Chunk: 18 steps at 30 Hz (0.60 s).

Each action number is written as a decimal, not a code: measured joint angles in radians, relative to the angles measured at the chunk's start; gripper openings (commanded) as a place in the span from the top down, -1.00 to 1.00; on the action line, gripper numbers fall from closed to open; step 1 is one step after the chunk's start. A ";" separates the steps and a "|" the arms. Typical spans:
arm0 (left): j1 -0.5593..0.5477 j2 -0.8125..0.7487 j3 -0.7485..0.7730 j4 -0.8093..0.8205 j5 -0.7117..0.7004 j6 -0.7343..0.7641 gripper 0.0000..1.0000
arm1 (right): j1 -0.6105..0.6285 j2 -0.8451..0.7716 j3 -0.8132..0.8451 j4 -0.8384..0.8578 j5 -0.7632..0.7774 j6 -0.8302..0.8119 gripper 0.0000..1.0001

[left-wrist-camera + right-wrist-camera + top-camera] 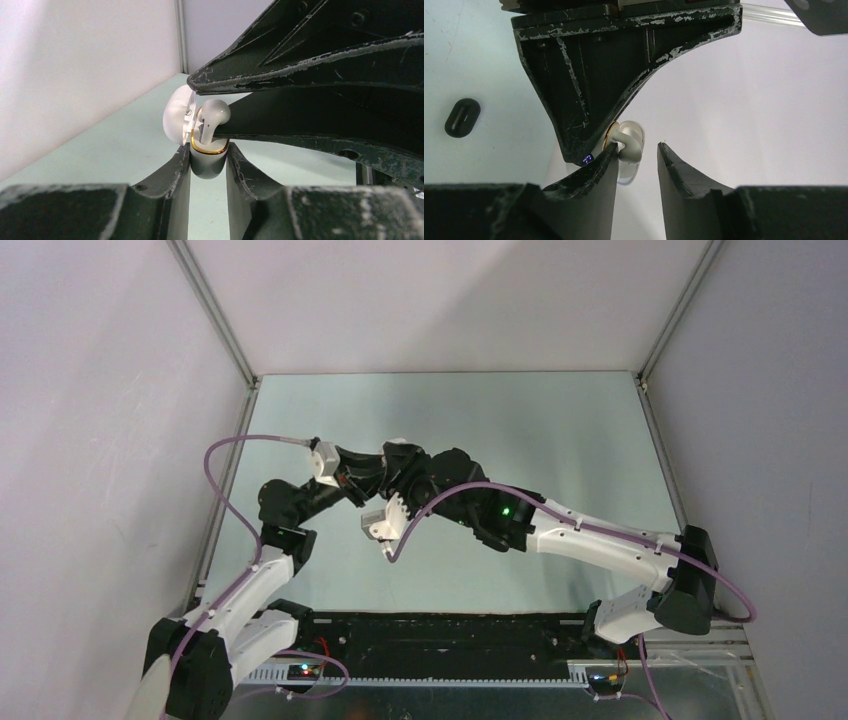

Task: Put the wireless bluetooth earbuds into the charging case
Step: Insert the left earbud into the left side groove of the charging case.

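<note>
Seating step. My left pincer (209, 150) is clamped tight on the charging case (208, 169), whose lid (176, 116) stands open. One earbud (214, 114) sits in the case mouth, stem down, its head proud of the opening. My right pincer (636, 152) is part-open about it, one finger touching and the other clear, gripping nothing. The earbud is probably not fully home. The next move calls for a gentle downward press, then the second earbud, unseen here.

Black oval (462, 117), perhaps rubber, lies on table (560, 440).
</note>
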 measured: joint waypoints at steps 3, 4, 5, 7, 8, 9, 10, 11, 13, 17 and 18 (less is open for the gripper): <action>-0.002 0.000 0.000 -0.006 0.011 0.003 1.00 | 0.000 -0.002 0.000 -0.013 -0.005 -0.004 0.20; -0.003 0.000 -0.001 -0.009 0.013 0.004 1.00 | -0.001 -0.002 0.001 -0.023 -0.008 -0.006 0.20; -0.005 0.000 -0.003 -0.012 0.018 0.006 1.00 | -0.002 -0.003 0.003 -0.037 -0.011 -0.007 0.20; -0.008 0.000 -0.010 -0.016 0.026 0.013 1.00 | -0.002 -0.003 0.016 -0.072 -0.015 -0.006 0.20; -0.010 0.000 -0.012 -0.016 0.029 0.015 1.00 | -0.002 -0.003 0.024 -0.099 -0.018 -0.006 0.20; -0.012 0.000 -0.013 -0.018 0.032 0.021 1.00 | -0.002 -0.003 0.031 -0.117 -0.021 -0.006 0.20; -0.014 0.000 -0.013 -0.018 0.035 0.023 1.00 | -0.002 -0.002 0.040 -0.135 -0.022 -0.006 0.20; -0.015 -0.001 -0.013 -0.018 0.037 0.027 1.00 | -0.002 -0.002 0.050 -0.154 -0.026 -0.005 0.19; -0.016 -0.005 -0.013 -0.019 0.042 0.032 1.00 | -0.002 0.001 0.071 -0.191 -0.032 -0.002 0.19; -0.016 -0.013 -0.013 -0.020 0.055 0.055 1.00 | -0.002 0.012 0.119 -0.258 -0.045 0.006 0.19; -0.016 -0.014 -0.013 -0.020 0.056 0.060 1.00 | -0.002 0.018 0.132 -0.273 -0.047 0.011 0.19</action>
